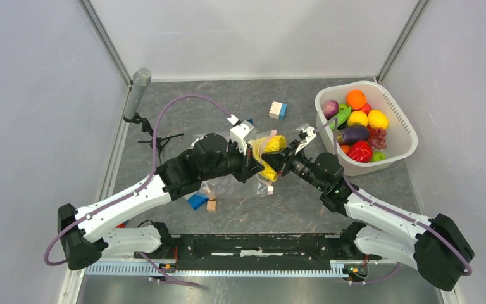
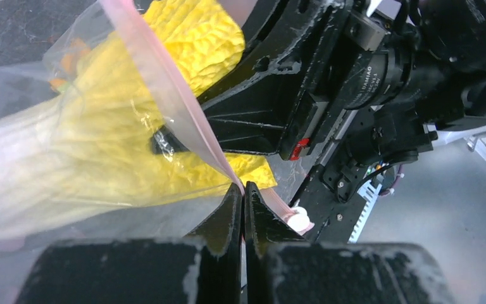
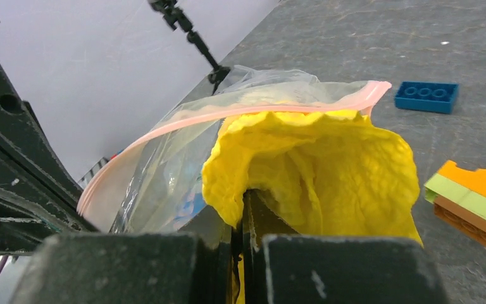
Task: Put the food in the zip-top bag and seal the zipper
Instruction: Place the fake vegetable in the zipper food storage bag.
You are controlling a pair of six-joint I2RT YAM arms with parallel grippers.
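The clear zip-top bag [image 1: 261, 166] is held up between both arms at the table's middle. My left gripper [image 2: 243, 190] is shut on the bag's pink zipper [image 2: 164, 82], near the end with a small white slider [image 2: 299, 218]. My right gripper [image 3: 243, 197] is shut on a crinkly yellow food piece [image 3: 329, 164] at the bag's mouth, under the arching zipper [image 3: 228, 114]. In the left wrist view the yellow food [image 2: 183, 38] shows partly through the bag's plastic [image 2: 25, 164]. From above, the left gripper [image 1: 253, 166] and the right gripper [image 1: 277, 161] nearly meet.
A white slotted basket [image 1: 408, 136] at the back right holds several more toy fruits and vegetables. Building blocks lie around: white and blue [image 1: 278, 110], blue [image 1: 197, 201], tan [image 1: 211, 205]. A grey cylinder on a stand [image 1: 138, 92] is at the back left.
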